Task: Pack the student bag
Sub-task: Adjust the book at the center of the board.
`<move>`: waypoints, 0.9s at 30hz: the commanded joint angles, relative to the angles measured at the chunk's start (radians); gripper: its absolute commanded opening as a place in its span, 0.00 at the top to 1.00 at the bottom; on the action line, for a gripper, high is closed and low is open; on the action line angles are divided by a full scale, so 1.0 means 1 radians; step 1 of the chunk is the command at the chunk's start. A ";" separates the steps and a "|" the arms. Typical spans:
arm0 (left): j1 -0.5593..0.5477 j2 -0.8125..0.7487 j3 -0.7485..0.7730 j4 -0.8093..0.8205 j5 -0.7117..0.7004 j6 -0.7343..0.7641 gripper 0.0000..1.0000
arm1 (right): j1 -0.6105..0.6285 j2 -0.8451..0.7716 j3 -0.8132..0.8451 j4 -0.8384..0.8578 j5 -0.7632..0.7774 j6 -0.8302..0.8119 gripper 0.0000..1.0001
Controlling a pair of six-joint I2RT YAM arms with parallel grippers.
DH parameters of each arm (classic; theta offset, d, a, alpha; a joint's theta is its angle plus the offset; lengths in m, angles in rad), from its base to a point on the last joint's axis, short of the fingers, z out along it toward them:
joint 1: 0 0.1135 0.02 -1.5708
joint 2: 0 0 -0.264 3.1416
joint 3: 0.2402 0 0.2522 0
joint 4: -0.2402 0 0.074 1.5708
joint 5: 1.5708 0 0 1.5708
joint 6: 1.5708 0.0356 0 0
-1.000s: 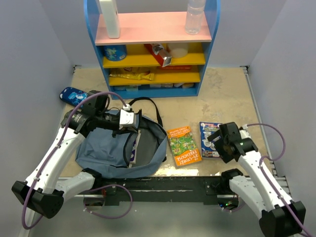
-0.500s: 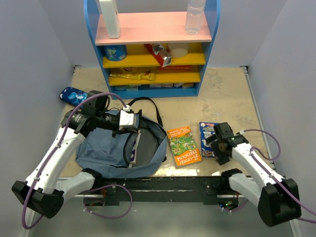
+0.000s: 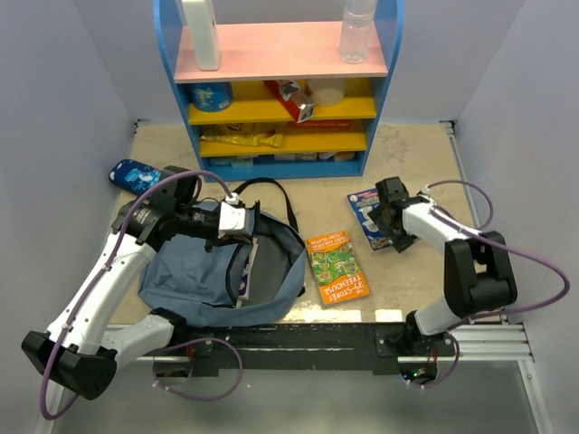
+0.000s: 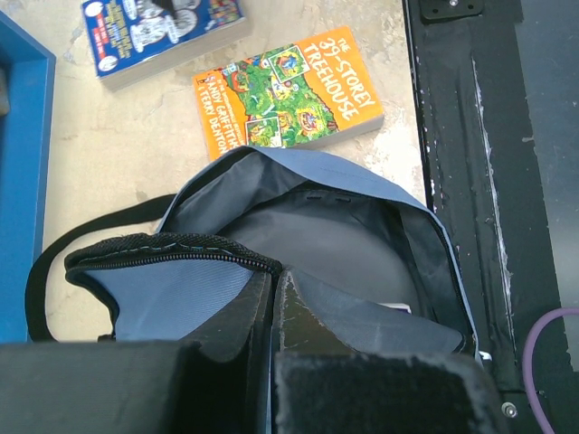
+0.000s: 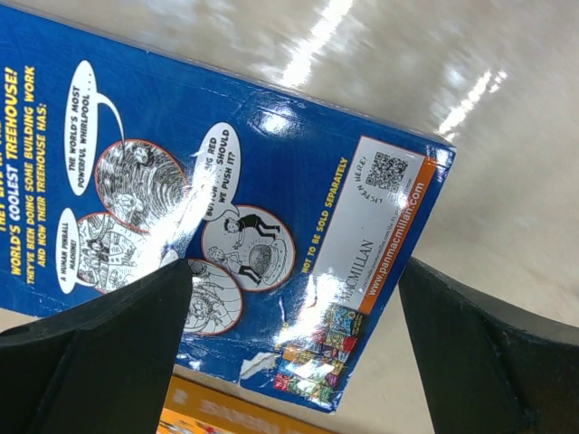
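Right gripper (image 3: 390,222) and blue book (image 3: 365,206) sit farther back, jaws wide astride it, while left gripper (image 4: 273,277) stays clamped on the bag (image 3: 181,271) rim.

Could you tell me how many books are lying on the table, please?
2: an orange book right of the backpack, and a blue book under the open right gripper. More may sit hidden inside the backpack.

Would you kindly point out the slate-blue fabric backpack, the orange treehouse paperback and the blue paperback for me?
Slate-blue fabric backpack (image 3: 178,274), top view, left outer panel.
Orange treehouse paperback (image 3: 336,268), top view, cover centre.
Blue paperback (image 5: 258,176), right wrist view, back cover.
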 commanded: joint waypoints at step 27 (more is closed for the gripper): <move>0.003 -0.013 0.005 -0.025 -0.005 0.064 1.00 | 0.028 0.171 0.338 0.249 -0.008 -0.276 0.12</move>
